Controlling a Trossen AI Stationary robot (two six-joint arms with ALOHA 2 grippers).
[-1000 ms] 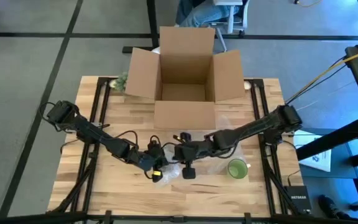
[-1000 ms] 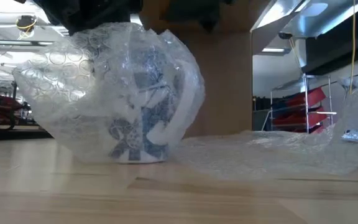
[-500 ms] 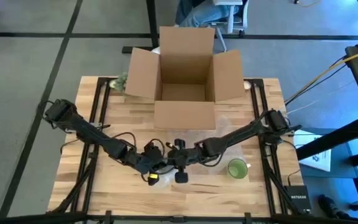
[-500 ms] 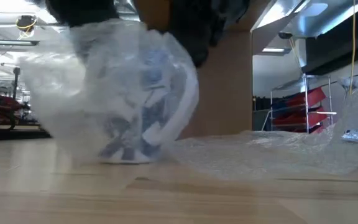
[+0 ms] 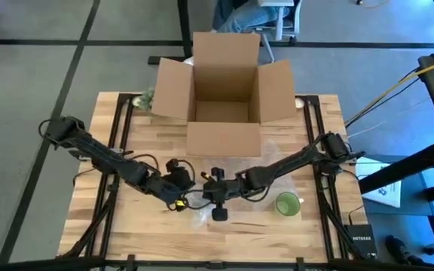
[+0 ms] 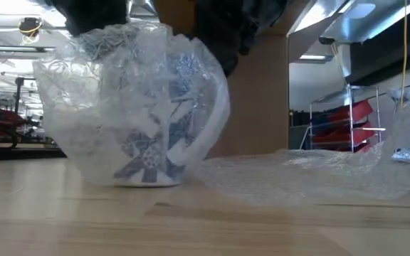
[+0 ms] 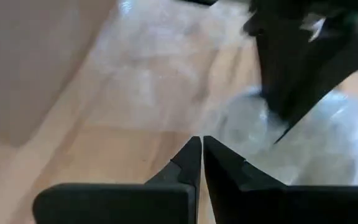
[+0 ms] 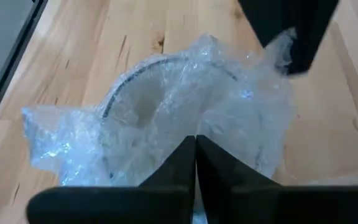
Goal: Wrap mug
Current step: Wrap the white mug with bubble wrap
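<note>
— High view first: what's the biggest thing on the desk (image 5: 126, 226)?

— The open cardboard box (image 5: 223, 90), at the desk's far edge. Nearer than the box, both dark arms reach toward the middle.

— And the mug?

— The mug (image 6: 155, 121) stands upright on the desk in front of the box, blue-and-white patterned, loosely bundled in bubble wrap (image 6: 84, 107). More wrap (image 6: 312, 174) lies flat on the desk beside it.

— Left gripper?

— The left gripper (image 7: 201, 158) is just beside the mug, fingers pressed together, nothing between them.

— Right gripper?

— The right gripper (image 8: 195, 155) hangs over the wrapped mug, fingers also pressed together; whether they pinch any film I cannot tell.

— Anything smaller?

— A green cup (image 5: 287, 203) sits nearer than the box, off toward the right arm's side.
</note>
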